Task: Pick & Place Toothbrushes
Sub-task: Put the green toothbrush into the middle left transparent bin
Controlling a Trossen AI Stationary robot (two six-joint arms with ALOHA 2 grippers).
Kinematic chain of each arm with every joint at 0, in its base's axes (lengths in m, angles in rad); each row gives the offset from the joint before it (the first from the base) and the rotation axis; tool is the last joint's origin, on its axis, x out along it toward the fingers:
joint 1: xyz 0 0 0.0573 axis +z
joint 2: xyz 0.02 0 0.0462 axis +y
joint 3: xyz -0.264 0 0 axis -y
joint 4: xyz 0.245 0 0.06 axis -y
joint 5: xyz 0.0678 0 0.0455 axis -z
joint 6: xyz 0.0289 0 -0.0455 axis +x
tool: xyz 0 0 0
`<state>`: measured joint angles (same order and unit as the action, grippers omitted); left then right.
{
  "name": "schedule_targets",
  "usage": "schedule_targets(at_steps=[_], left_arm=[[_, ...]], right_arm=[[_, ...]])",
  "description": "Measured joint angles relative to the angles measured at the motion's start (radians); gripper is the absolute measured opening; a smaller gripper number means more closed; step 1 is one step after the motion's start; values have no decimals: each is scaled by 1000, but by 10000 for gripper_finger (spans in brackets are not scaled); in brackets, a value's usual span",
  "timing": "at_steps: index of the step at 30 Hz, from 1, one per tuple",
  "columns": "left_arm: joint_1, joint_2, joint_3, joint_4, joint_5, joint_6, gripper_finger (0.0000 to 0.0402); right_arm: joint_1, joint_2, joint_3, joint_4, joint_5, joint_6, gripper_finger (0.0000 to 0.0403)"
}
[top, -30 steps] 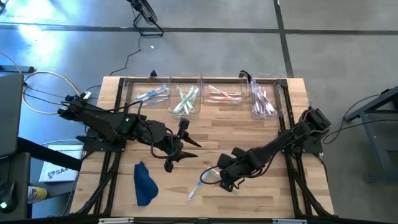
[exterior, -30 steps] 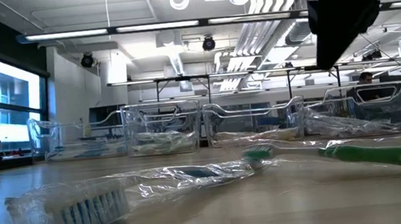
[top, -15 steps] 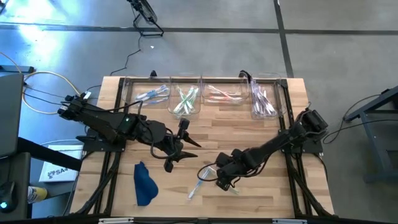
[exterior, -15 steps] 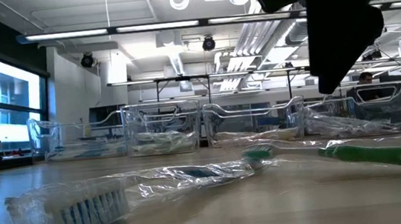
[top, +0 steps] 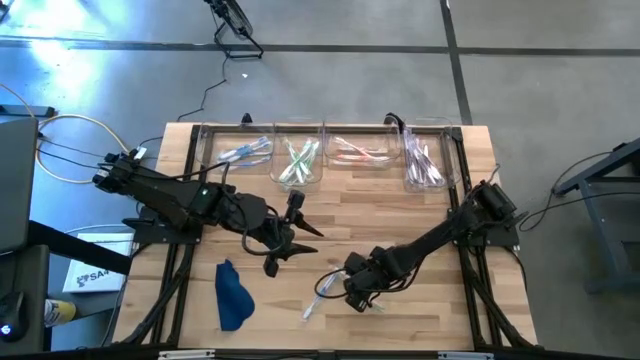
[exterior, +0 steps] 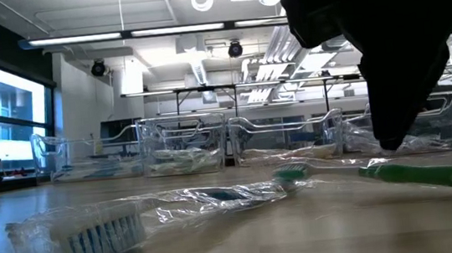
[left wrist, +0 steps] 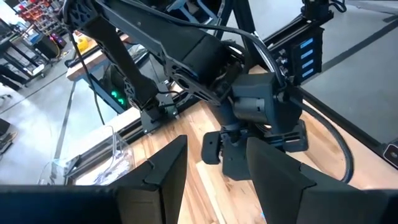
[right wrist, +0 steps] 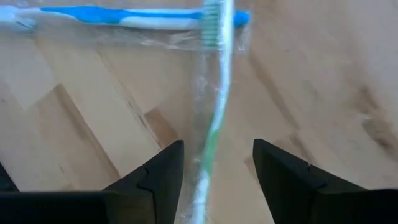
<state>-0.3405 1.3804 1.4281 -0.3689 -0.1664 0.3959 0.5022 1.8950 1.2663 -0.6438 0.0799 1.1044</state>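
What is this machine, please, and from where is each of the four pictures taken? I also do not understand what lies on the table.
It is a robot with two dark arms at a wooden table. One picture looks down from above, one looks level across the table top, and two come from cameras on the wrists. The right claw is open, low over a green toothbrush in a clear wrapper; a blue toothbrush lies across it. Nothing is held. The left claw is open and waits mid-table. Four clear bins at the far edge hold sorted toothbrushes. A dark blue cloth lies near the front.
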Motion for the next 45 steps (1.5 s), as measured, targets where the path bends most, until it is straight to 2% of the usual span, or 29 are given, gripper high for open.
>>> schedule_targets(at_steps=[15, 30, 36, 40, 45], left_arm=[[0, 0, 0, 0, 0, 0, 161], [0, 0, 0, -1, 0, 0, 161], [0, 0, 0, 0, 0, 0, 161], [0, 0, 0, -1, 0, 0, 161], [0, 0, 0, -4, 0, 0, 161]], right_arm=[[15, 61, 0, 28, -53, 18, 174], [12, 61, 0, 2, -53, -4, 15], [12, 60, 0, -32, -58, -32, 11], [4, 52, 0, -44, -112, -66, 9], [-8, 34, 0, -61, -126, -112, 7]])
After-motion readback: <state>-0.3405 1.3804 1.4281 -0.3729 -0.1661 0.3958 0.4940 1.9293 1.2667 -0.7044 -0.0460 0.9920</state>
